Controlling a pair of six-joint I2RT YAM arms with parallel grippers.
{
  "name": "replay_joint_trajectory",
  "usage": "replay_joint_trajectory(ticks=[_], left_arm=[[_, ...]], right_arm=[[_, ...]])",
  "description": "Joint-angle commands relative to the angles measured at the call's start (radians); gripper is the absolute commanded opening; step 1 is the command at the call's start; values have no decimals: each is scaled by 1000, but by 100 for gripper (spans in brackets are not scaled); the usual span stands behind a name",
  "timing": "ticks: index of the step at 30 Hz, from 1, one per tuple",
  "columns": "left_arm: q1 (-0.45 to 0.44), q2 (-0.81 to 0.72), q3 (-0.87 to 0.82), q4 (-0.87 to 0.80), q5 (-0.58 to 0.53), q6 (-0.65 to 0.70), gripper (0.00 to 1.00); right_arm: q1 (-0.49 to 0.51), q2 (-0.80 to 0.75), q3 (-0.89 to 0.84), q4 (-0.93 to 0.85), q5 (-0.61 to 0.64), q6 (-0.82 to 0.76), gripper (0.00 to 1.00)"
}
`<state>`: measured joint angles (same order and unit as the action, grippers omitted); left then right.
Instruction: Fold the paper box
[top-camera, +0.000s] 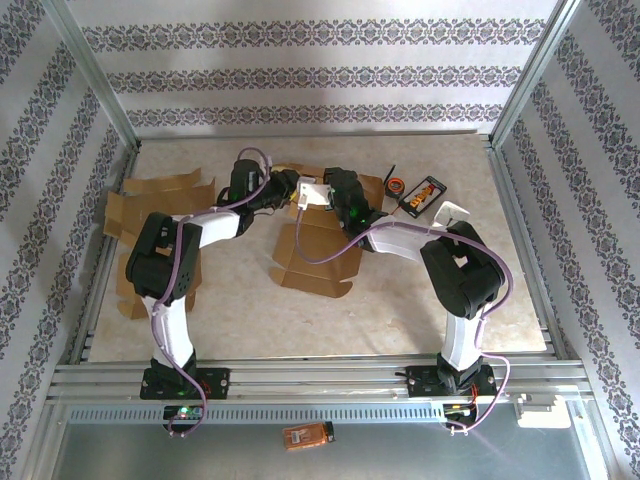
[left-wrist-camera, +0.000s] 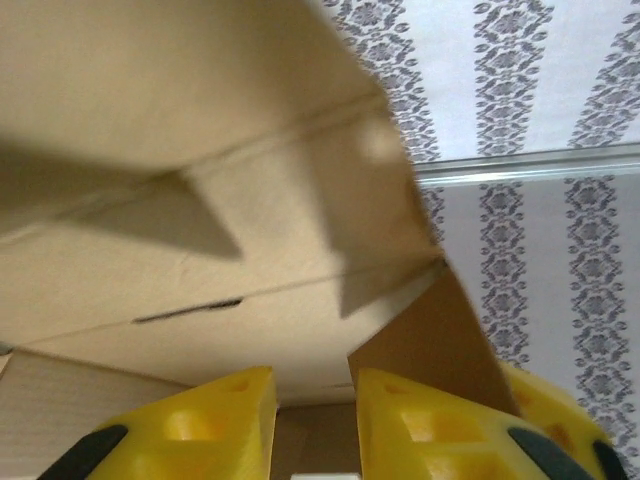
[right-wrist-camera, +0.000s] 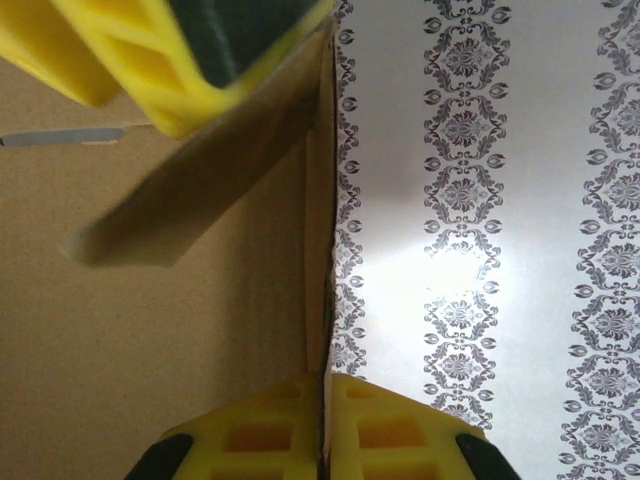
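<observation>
Front shelf: a small orange gadget (top-camera: 306, 435) lies flat on the metal shelf (top-camera: 450, 450) in front of the arm bases.
Table: pale top (top-camera: 400, 310), and I've got both arms reaching over it to the middle.
Box: the box (top-camera: 315, 255) sits mid-table, half formed, with its flaps spread toward me and its far wall standing up.
Inside the box: just bare brown cardboard with one slot cut in a panel, as far as I can see from the left wrist.
Left gripper: the left gripper (left-wrist-camera: 315, 385) is down in the box with a narrow gap between its fingers. I see nothing pinched in that gap.
Right gripper: the right gripper (right-wrist-camera: 322, 385) is pinched tight on the thin edge of the standing wall.
Sheets: flat cardboard sheets (top-camera: 150, 205) lie stacked along the left side, partly under the left arm.
Tray: a black tray (top-camera: 422, 196) sits at the back right and holds a few small orange and yellow bits, too small for me to name.
Ring: an orange ring (top-camera: 396, 186) lies just beside the tray.
</observation>
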<state>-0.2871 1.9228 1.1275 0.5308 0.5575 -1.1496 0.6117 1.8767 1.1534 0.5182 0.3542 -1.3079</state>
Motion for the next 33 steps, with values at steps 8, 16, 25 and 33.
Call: replay_joint_trajectory(ticks=[8, 16, 25, 33], left_arm=[[-12, -285, -189, -337, -287, 665, 27], [-15, -180, -171, -396, -268, 691, 30], [-21, -3, -70, -263, -160, 674, 48], [-70, 8, -42, -201, -94, 712, 27]], right_arm=[[0, -11, -30, 29, -27, 9, 10], [0, -10, -30, 26, -27, 0, 11], [3, -19, -41, 19, -23, 7, 12], [10, -8, -35, 18, -16, 16, 12]])
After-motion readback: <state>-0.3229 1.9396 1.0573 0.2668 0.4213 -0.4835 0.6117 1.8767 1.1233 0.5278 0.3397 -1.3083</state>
